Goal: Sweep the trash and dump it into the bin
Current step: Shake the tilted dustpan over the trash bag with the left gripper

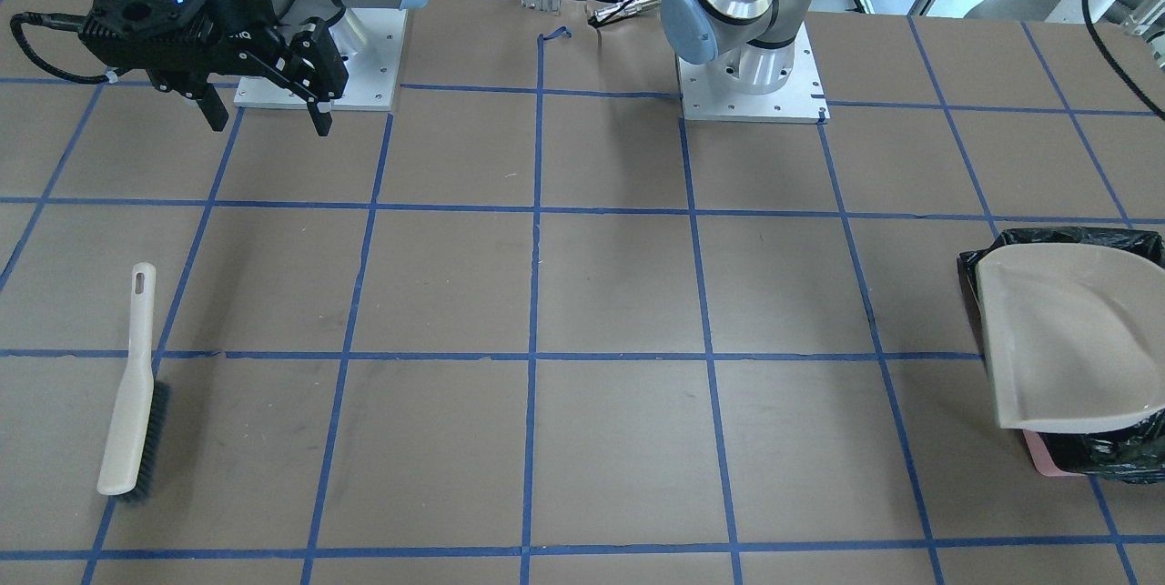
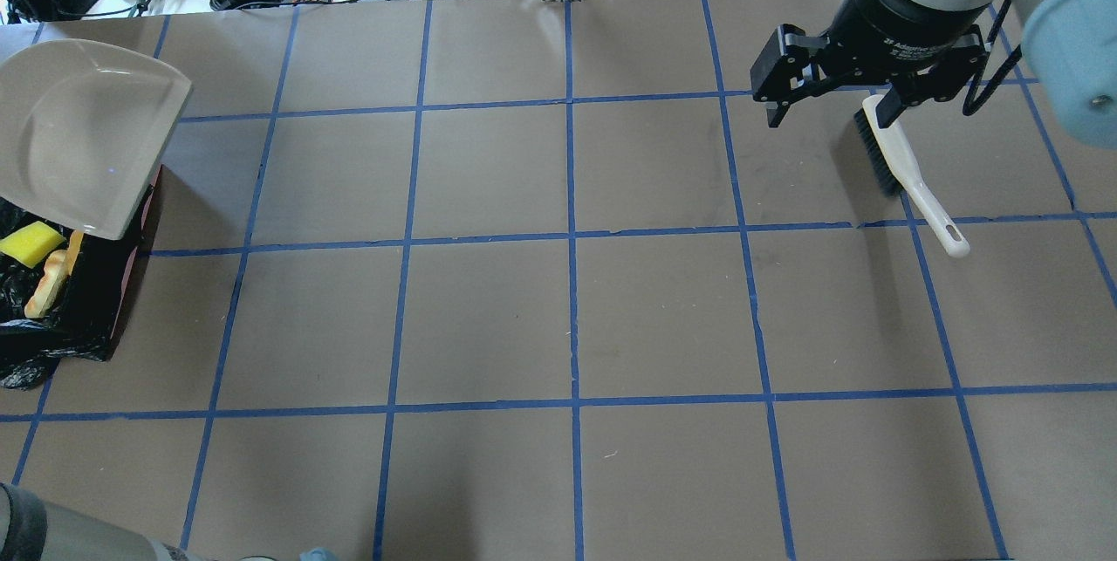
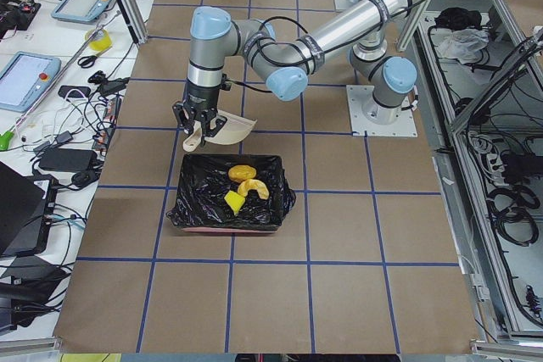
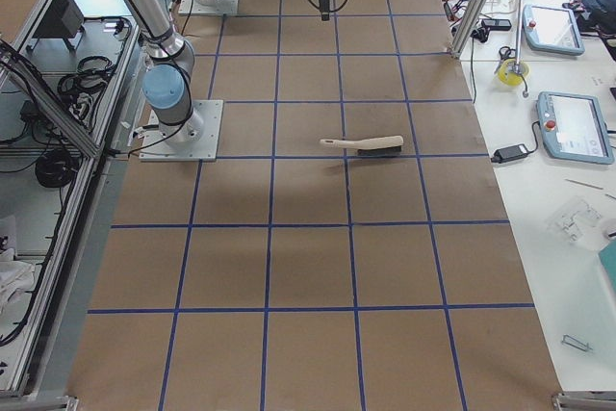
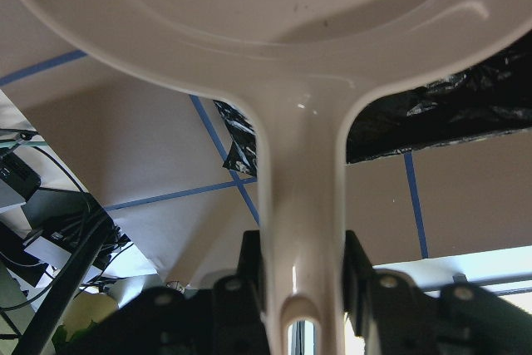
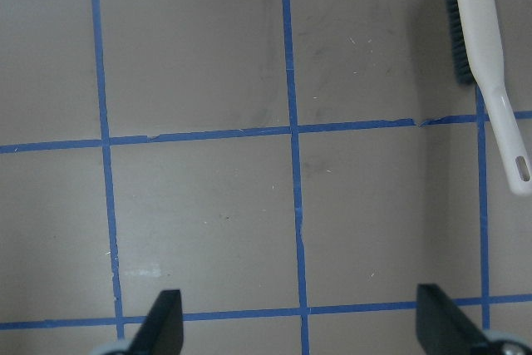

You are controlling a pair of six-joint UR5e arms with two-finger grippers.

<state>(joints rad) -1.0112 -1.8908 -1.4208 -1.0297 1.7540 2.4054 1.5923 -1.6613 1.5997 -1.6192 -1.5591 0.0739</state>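
The bin (image 3: 188,212) is a black-bag-lined box with pink sides (image 1: 1040,455) at the robot's left end of the table. The trash lies inside it: a golden-brown oval (image 3: 241,173), a tan croissant (image 3: 255,188) and a yellow sponge wedge (image 3: 232,203); the sponge (image 2: 30,244) and croissant (image 2: 48,289) also show in the overhead view. My left gripper (image 5: 301,276) is shut on the handle of the beige dustpan (image 1: 1065,344), holding it tilted over the bin's far rim. My right gripper (image 2: 825,112) is open and empty, raised above the table near the brush.
A beige hand brush (image 2: 907,168) with dark bristles lies flat on the table on the robot's right, just beside and below the right gripper; it also shows in the right wrist view (image 6: 486,81). Blue tape lines grid the brown tabletop (image 1: 582,294). Cables lie beyond the far edge.
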